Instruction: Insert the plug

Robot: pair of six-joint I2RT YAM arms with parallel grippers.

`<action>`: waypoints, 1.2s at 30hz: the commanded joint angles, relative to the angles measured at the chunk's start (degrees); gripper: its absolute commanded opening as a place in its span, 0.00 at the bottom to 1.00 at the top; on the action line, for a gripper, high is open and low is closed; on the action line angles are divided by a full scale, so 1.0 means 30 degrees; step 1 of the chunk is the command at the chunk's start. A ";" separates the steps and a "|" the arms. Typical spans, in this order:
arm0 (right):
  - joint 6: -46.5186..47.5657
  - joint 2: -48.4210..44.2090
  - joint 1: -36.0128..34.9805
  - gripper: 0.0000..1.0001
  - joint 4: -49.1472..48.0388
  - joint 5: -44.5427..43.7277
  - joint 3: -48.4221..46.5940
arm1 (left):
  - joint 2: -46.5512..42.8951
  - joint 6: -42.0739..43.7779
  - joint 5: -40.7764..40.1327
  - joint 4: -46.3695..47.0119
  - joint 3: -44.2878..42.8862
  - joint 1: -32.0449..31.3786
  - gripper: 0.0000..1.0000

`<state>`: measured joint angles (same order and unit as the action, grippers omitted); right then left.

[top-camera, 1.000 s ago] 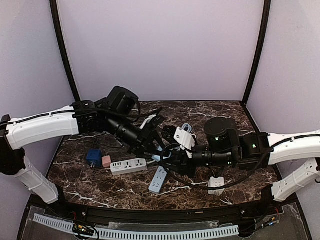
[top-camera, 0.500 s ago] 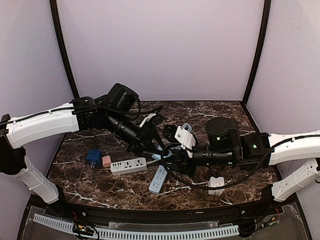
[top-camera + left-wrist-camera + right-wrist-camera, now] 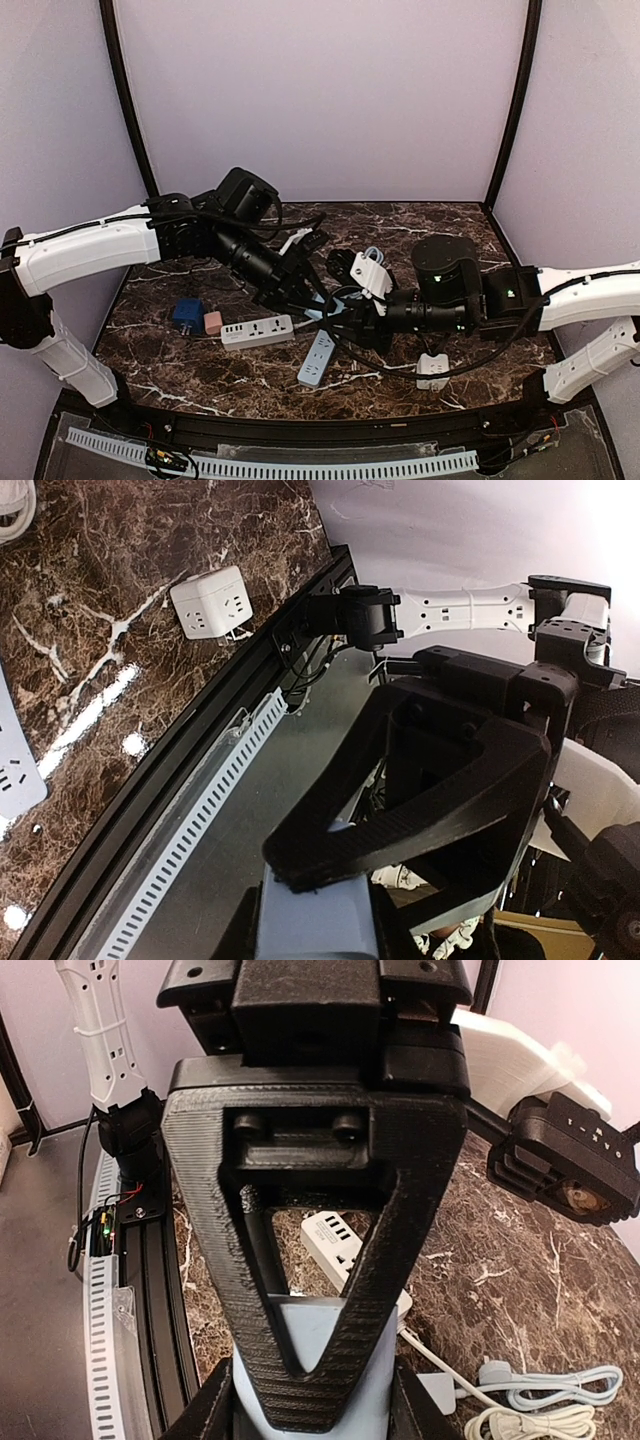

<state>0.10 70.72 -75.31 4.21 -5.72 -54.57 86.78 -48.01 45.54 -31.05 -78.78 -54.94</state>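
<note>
Wrist views alone show left jaws clenched on the plug (image 3: 315, 930), right jaws on it too. From above, both grips are hidden mid-tabletop (image 3: 440, 225); cube socket (image 3: 432, 368) sits near the front edge.

Apart from white lettering on the black camera housing in the right wrist view, no text, brand, number or sign can be read in any view. The white power strip (image 3: 257, 331), the white cube socket (image 3: 212, 604) and the pale blue plug (image 3: 312, 1335) show only socket holes or plain surfaces, too small or blurred for lettering.
</note>
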 commanded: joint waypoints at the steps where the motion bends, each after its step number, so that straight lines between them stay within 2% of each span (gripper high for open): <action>1: -0.1131 -0.0430 -0.0016 0.24 0.0025 -0.0950 -0.0012 | -0.0222 0.0566 0.0630 -0.0073 -0.0175 -0.0068 0.01; 4: -0.1724 -0.0468 -0.0006 0.65 0.0218 -0.1062 -0.0079 | -0.0313 0.0631 0.0572 -0.0053 -0.0118 -0.0057 0.01; 8: -0.2394 -0.0847 -0.0026 0.89 0.0945 -0.1222 0.0037 | -0.0397 0.0929 0.0242 -0.0492 -0.0055 -0.0036 0.01; 10: -0.2701 -0.1187 -0.0027 0.97 0.1509 -0.1421 0.0161 | -0.0525 0.1162 -0.0105 -0.0769 0.0149 -0.0010 0.01; 18: -0.2468 -0.3475 -0.0008 0.99 0.2789 -0.2195 0.1245 | -0.1453 0.2493 -0.1763 -0.2885 0.0420 0.0578 0.01; 23: -0.1628 -0.4415 -0.0026 0.99 0.4191 -0.2975 0.1040 | -0.1577 0.5099 -0.3009 -0.5781 -0.0664 0.1290 0.01; 28: -0.2093 -0.5027 -0.0013 0.99 0.5895 -0.2879 0.0769 | -0.0967 0.8492 -0.7070 -1.0148 -0.3392 0.1541 0.01; 31: -0.3251 -0.5409 -0.0032 0.99 0.6782 -0.3297 0.0775 | 0.0349 0.9736 -0.8262 -1.1850 -0.4477 0.1548 0.01; 33: -0.4496 -0.5394 -0.0017 0.99 0.7613 -0.4091 0.0548 | 0.1055 0.9400 -0.8690 -1.2487 -0.4990 0.1517 0.01; 36: -0.6778 -0.5225 -0.0033 0.99 0.9162 -0.5600 0.0073 | 0.1672 0.7345 -0.9146 -1.2004 -0.4841 0.1229 0.01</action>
<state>-11.07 55.07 -75.48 24.91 -16.29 -51.92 88.62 -23.29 23.05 -61.78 -93.62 -50.46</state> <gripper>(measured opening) 0.987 0.236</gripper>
